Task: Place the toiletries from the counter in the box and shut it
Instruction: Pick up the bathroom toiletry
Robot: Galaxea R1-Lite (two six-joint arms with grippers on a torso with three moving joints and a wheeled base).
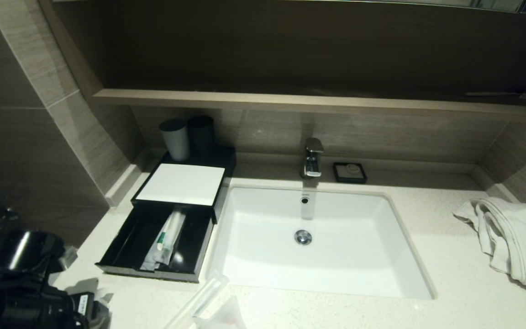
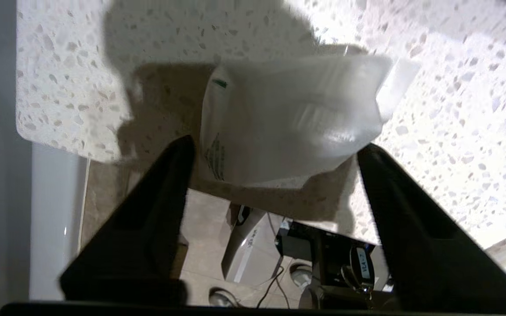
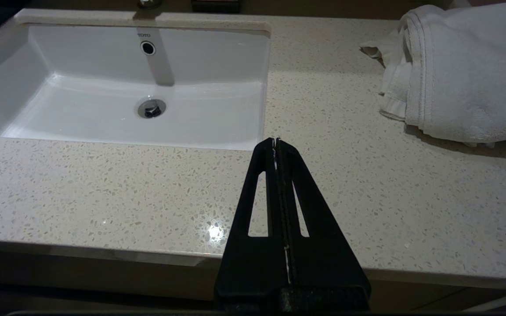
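Tabletop (image 1: 427, 256): I saw the pale speckled stone top running around a white sink basin (image 1: 359, 256), with a crumpled white towel (image 1: 514, 237) at its right end.
Box (image 1: 178, 183): the black box stood left of the basin; I saw its front drawer (image 1: 121, 246) pulled out, with slim clear-wrapped sticks (image 1: 167, 237), one green-marked, lying inside.
Left end effector (image 2: 275, 149): I had it hanging over the tabletop's front edge, its fingers (image 2: 160, 188) spread wide either side of a white packet (image 2: 288, 118) without clamping it.
White packet: it lay on the tabletop at the near left edge.
Right end effector (image 3: 276, 141): I had it parked over the near edge of the tabletop, right of the basin, fingers pressed together and empty.
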